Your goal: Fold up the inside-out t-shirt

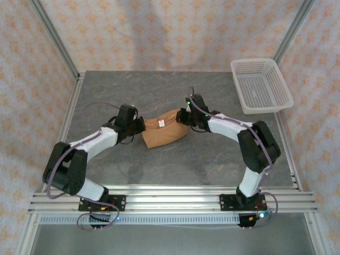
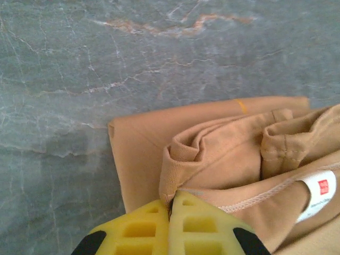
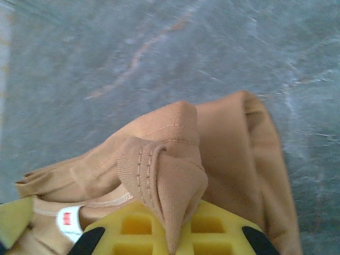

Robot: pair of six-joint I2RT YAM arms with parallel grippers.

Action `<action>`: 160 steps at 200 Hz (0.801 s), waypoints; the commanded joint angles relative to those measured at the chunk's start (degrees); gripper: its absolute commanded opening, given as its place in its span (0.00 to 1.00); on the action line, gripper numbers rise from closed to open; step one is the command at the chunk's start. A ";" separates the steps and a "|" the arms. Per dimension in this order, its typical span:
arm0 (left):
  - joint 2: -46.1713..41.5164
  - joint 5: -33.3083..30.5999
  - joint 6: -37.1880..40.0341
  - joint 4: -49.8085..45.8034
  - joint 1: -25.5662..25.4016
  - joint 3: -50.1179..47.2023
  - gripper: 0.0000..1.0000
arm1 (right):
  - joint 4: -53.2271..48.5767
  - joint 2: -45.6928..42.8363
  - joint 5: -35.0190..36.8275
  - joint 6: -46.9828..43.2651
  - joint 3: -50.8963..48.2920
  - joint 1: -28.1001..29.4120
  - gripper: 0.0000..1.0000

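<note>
Inside-out t-shirt (image 1: 164, 134), tan, bunched into compact bundle mid-tabletop (image 1: 212, 159), between both arms. Left end effector (image 1: 142, 126) at bundle's left edge, yellow fingers (image 2: 143, 231) pressed together, pinching cloth fold. Right end effector (image 1: 181, 117) at bundle's far right corner, clamped narrow on hemmed fold draping over its pads. White label (image 2: 317, 194) at neckline. White mesh basket (image 1: 265, 109) at far right corner, well apart.

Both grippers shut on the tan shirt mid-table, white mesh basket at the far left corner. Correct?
Not quite. The white mesh basket sits at the far right corner, as the top external view shows. The rest holds: the left gripper and the right gripper are each shut on the tan t-shirt.
</note>
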 commanded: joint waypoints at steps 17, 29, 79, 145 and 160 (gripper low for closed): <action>9.11 -3.39 4.33 -1.60 1.29 6.47 0.00 | -5.98 9.03 0.98 -0.96 6.02 -1.30 0.06; 11.26 -3.81 4.47 -2.54 1.39 7.74 0.00 | -8.62 11.17 0.73 -1.34 8.96 -1.39 0.08; 5.73 -10.68 1.46 -14.52 -0.19 12.99 0.35 | -24.29 7.17 5.61 -1.35 15.83 -1.45 0.45; -6.34 -14.04 -13.33 -20.88 -8.40 13.55 0.57 | -18.43 -6.12 2.34 9.43 5.34 -0.07 0.29; -4.89 -8.27 -20.44 -9.56 -9.12 7.91 0.53 | -16.21 -4.44 1.22 11.69 5.45 0.75 0.19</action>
